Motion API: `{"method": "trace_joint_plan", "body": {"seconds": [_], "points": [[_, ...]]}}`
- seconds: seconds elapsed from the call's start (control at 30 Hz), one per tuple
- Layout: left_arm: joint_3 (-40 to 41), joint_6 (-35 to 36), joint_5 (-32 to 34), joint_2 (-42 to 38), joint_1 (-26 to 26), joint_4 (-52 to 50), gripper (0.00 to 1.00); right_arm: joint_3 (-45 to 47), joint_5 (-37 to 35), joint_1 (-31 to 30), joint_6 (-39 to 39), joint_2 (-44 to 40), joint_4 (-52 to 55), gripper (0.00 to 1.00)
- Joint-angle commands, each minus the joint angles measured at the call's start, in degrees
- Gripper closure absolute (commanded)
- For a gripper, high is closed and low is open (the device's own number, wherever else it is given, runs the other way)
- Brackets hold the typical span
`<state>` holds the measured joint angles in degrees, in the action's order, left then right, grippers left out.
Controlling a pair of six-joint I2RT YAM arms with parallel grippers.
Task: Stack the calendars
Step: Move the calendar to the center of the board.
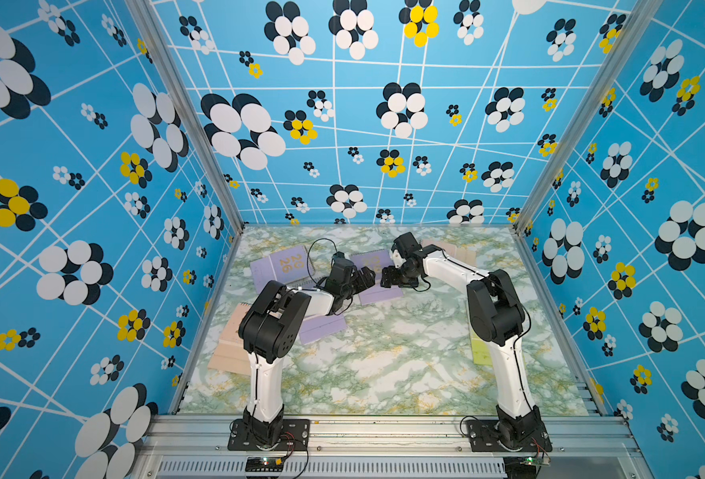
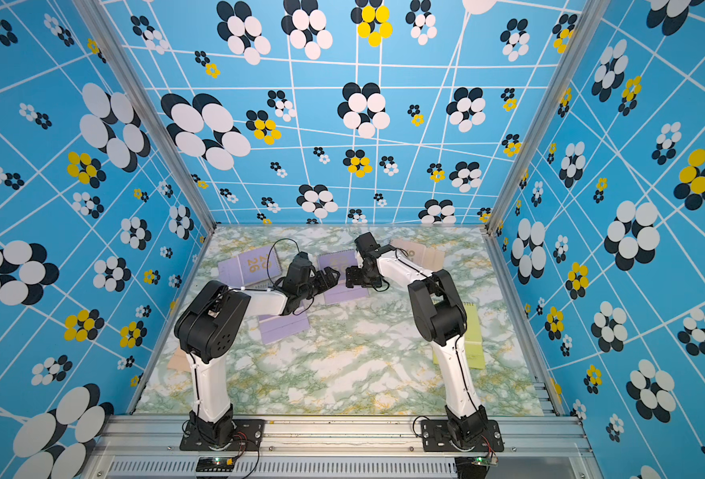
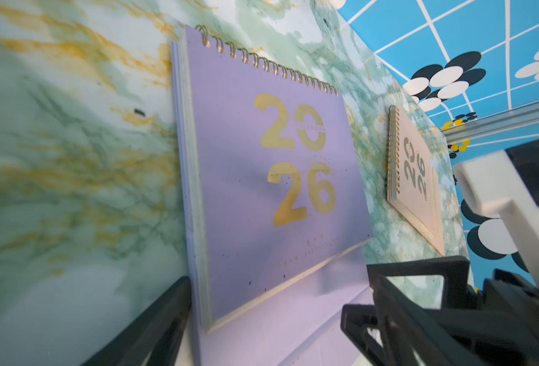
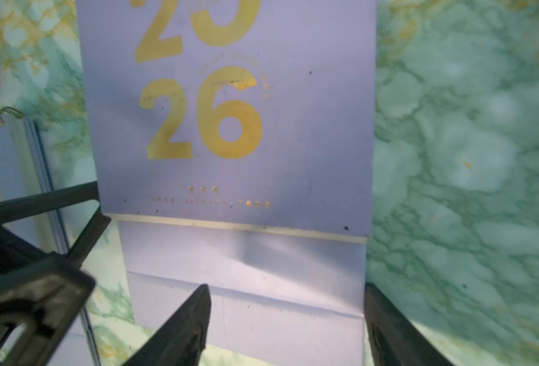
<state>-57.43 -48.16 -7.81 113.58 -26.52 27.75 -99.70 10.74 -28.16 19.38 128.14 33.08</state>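
Nearest the lens, a silver aluminium rail (image 1: 384, 427) carries the bases of both black-and-white arms. Beyond it, on the green-and-gold marbled tabletop (image 1: 384, 365), six flat spiral-bound calendars lie unstacked in both top views.

A peach-pink calendar (image 1: 228, 348) lies at the near left, partly behind the left arm. A lavender calendar (image 1: 321, 327) pokes out from under that arm's forearm. A yellow-green calendar (image 1: 480, 352) lies on the right, half hidden by the right arm.

Farther back lie a lavender calendar with gold "20 26" (image 1: 280, 263) on the left and a second peach-pink calendar (image 1: 458, 248) at the back right. The middle lavender calendar (image 1: 377, 295) lies between them. The left gripper (image 1: 368, 277) and right gripper (image 1: 386, 277) meet almost tip to tip over it; whether they touch it I cannot tell.

In the left wrist view, the left gripper's dark fingers (image 3: 163, 317) stand wide apart with nothing clamped. The middle lavender calendar (image 3: 261, 190) lies flat, its lower flap between them and its gold coil on the far edge. The second peach-pink calendar (image 3: 417, 196) lies past it, near the white right arm (image 3: 499, 196).

In the right wrist view, the right gripper (image 4: 286, 287) is spread and empty. One finger is over the calendar's flap, the other at its edge. The left gripper's black frame (image 4: 30, 253) is close beside it, with another lavender calendar (image 4: 8, 152) just behind.
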Motion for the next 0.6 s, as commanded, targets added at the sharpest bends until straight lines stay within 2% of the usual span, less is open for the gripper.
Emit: {"method": "trace_joint_plan", "body": {"seconds": [0.0,0.2,0.33,0.57], "points": [[4.7,-2.7,-3.4,-1.5,-3.4,-1.2,0.09,4.1,3.0,-2.8,2.2,-1.8,-1.4,0.23],[10.1,-2.1,-1.4,-6.4,-5.6,-1.9,0.1,14.6,1.8,-4.3,5.9,-9.0,-4.9,0.24],[11.7,0.4,2.7,-11.1,-5.3,-7.5,0.09,19.3,-2.6,-4.1,6.5,-13.4,-5.7,0.24],[6.3,7.7,5.7,-14.4,-3.7,-17.5,0.07,16.1,-3.8,-1.2,4.3,-13.0,-4.5,0.24]]}}
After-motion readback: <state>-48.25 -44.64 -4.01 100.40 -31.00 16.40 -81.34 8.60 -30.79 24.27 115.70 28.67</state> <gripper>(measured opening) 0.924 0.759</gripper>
